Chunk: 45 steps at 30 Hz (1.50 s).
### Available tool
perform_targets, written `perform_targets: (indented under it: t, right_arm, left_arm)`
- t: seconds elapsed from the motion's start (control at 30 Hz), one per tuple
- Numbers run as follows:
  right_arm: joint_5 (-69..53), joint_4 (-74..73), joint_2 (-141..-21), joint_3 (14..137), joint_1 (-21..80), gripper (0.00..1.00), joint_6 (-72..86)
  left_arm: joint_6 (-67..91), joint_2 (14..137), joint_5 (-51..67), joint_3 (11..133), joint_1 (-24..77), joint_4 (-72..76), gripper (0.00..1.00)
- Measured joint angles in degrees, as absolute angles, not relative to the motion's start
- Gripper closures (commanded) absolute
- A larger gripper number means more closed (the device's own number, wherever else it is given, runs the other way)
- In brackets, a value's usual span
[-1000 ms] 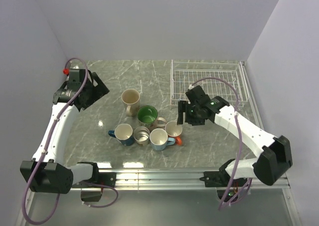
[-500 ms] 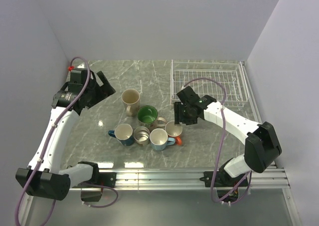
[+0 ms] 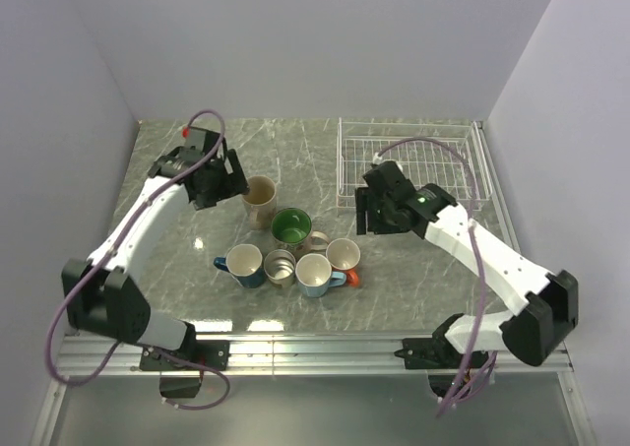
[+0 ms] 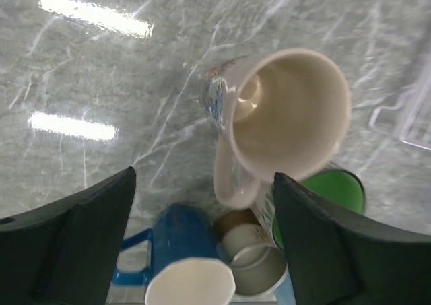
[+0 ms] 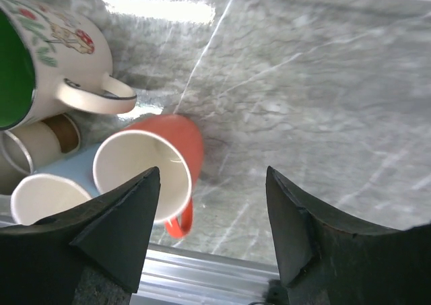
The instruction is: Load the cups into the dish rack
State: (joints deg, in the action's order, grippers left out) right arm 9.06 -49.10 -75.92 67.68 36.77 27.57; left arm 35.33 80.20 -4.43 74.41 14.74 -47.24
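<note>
The left arm has swung in from the far-left corner. The left gripper (image 3: 228,178) hangs with jaws spread wide and empty, the upright cream mug (image 4: 289,116) just ahead between them. The dark blue mug (image 4: 176,232), grey metallic mug (image 4: 252,268) and green-lined mug (image 3: 292,227) crowd close in front of it. The right gripper (image 5: 213,174), pulled back beside the dish rack (image 3: 342,170), is parted and empty over bare tabletop (image 3: 423,269). The orange mug (image 5: 175,143) stands to its left, against the light blue mug (image 3: 315,274).

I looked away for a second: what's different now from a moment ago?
The left arm swung in from the table's left side toward the middle. The left fingers now hover beside the cream mug, open, not gripping it. The right fingers only shifted a little, open near the orange mug. Both mugs and the rest stayed put; nothing was picked up.
</note>
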Motion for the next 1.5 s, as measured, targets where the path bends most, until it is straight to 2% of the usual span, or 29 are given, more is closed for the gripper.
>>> perform_targets:
  t: [0.07, 0.1, 0.17, 0.33, 0.47, 0.57, 0.6, 0.67, 0.7, 1.03, 1.27, 1.37, 1.5]
  right_arm:
    - [10.2, -50.6, -73.4, 68.3, 36.8, 0.28, 27.5]
    - [10.7, -51.2, -72.1, 68.4, 36.8, 0.28, 27.6]
    - [11.5, -52.6, -70.1, 68.4, 36.8, 0.28, 27.7]
    - [12.6, -54.9, -66.2, 67.4, 36.8, 0.28, 29.1]
    - [13.1, -56.2, -64.2, 65.5, 36.8, 0.28, 30.3]
    - [13.6, -56.9, -63.5, 64.8, 36.8, 0.27, 30.7]
    - [13.8, -57.1, -63.3, 64.6, 36.8, 0.27, 30.8]
    - [14.0, -57.3, -63.1, 64.4, 36.8, 0.28, 30.8]
    - [14.1, -57.3, -63.1, 64.4, 36.8, 0.27, 30.8]
    - [14.2, -57.7, -64.9, 67.2, 36.8, 0.27, 29.9]
    - [12.0, -58.3, -70.3, 79.2, 36.7, 0.25, 28.6]
    - [6.5, -56.4, -72.7, 85.8, 35.9, 0.23, 28.5]
    - [-8.1, -48.5, -73.6, 89.8, 32.3, 0.21, 31.9]
  left_arm:
    - [34.6, 83.7, -4.9, 75.2, 15.2, -47.0, 0.20]
    - [34.3, 85.3, -5.1, 75.6, 15.3, -46.8, 0.26]
    - [33.6, 88.1, -5.3, 76.4, 15.4, -46.1, 0.28]
    - [32.4, 93.1, -5.2, 77.8, 15.4, -44.2, 0.43]
    - [31.9, 96.2, -4.2, 79.7, 15.4, -43.4, 0.49]
    - [31.3, 99.0, -3.7, 81.5, 15.4, -42.9, 0.65]
    - [31.1, 99.9, -3.1, 81.9, 15.4, -42.6, 0.77]
    - [30.4, 101.0, -3.0, 82.4, 15.4, -42.7, 0.89]
    - [30.6, 101.2, -2.9, 82.5, 15.4, -42.8, 1.00]
    - [30.4, 102.3, -2.2, 84.6, 14.4, -44.1, 1.00]
    - [31.5, 100.7, 2.1, 87.5, 5.3, -47.0, 1.00]
    - [33.4, 97.5, 5.3, 88.2, 1.2, -45.6, 1.00]
    - [37.7, 90.6, 9.5, 85.4, 0.5, -38.9, 1.00]
